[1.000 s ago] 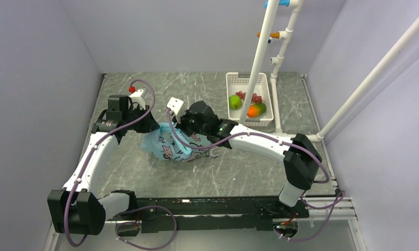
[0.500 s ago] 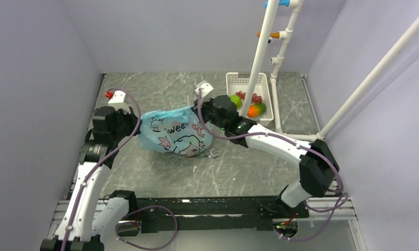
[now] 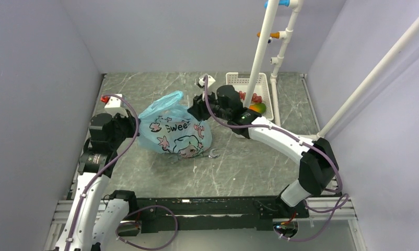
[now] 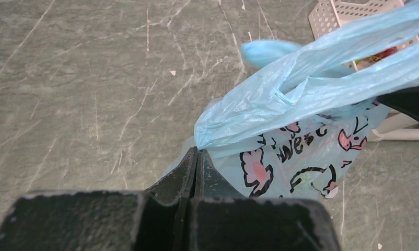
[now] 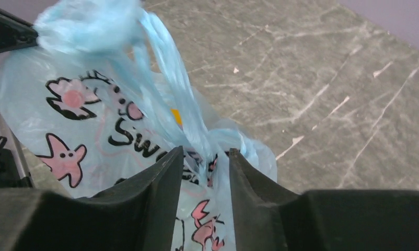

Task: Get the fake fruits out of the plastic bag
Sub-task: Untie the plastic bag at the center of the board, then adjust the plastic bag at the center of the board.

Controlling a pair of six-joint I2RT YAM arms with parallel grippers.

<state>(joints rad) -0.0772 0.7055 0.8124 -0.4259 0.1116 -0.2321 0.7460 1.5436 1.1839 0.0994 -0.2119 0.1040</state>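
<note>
Lilac walls (image 3: 197, 31) around a grey veined table (image 3: 249, 162). At the far right, a white pipe frame (image 3: 259, 63). In the middle of the table, between both arms: the plastic bag (image 3: 173, 130), light blue, with pink cartoon print. Behind it to the right, a white basket (image 3: 237, 76) with fruits (image 3: 257, 108) inside. At the bag's left edge, the left gripper (image 4: 196, 151), closed tight on a fold of film. At the top right of the bag, the right gripper (image 5: 206, 154), fingers parted, a handle strip in the gap.
</note>
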